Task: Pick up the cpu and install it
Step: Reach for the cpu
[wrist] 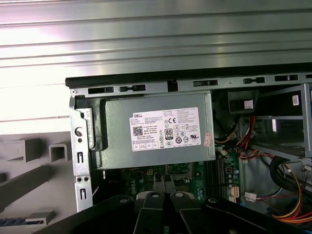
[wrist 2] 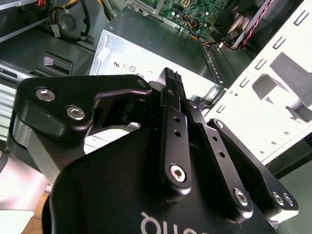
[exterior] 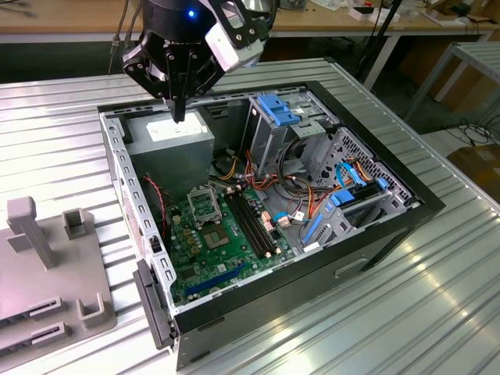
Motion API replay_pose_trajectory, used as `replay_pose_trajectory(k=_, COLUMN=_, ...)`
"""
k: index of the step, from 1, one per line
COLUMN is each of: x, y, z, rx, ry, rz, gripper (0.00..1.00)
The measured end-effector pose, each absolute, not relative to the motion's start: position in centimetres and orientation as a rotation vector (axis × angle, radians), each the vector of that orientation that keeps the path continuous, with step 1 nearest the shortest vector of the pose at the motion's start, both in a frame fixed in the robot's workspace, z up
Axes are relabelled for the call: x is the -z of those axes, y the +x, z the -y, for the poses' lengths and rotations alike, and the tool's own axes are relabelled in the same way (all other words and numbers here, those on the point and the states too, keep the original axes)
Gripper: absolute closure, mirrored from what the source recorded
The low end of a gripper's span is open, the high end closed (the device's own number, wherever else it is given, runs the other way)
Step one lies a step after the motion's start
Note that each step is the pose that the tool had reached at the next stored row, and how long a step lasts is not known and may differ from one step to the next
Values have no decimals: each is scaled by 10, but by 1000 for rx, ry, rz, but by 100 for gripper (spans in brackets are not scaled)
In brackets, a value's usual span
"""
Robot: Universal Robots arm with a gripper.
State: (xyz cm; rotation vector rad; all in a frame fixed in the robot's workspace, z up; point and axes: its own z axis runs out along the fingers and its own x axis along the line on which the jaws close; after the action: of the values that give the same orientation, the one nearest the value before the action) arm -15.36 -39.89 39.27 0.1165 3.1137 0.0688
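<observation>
gripper [exterior: 178,116]: hangs clenched, fingers [wrist 2: 171,80] pressed together, just above the psu [exterior: 168,139] at one end of the open case [exterior: 375,248] on the ribbed table [exterior: 55,125]. no cpu between the fingers; cannot tell whether one sits in the socket [exterior: 205,205] on the green board [exterior: 209,248], well apart from the gripper. looks down on the psu's white label [wrist: 165,129] in the first wrist view, grey fixture [exterior: 47,273] beside the case.

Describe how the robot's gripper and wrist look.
The gripper is matt black: flat bar linkages pinned with silver screws narrow to slim fingers. White lettering marks its body. Above it, a blue light glows beside a white and grey block.
</observation>
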Motion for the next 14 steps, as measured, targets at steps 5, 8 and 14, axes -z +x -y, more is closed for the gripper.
replay_pose_trajectory(k=5, x=-393, y=-155, z=399, rx=-69, ry=117, rz=-3114, gripper=89)
replay_pose_trajectory(k=8, x=-393, y=-156, z=399, rx=-69, ry=117, rz=-3114, gripper=89)
replay_pose_trajectory(k=14, x=-393, y=-158, z=399, rx=-69, ry=117, rz=-3114, gripper=89)
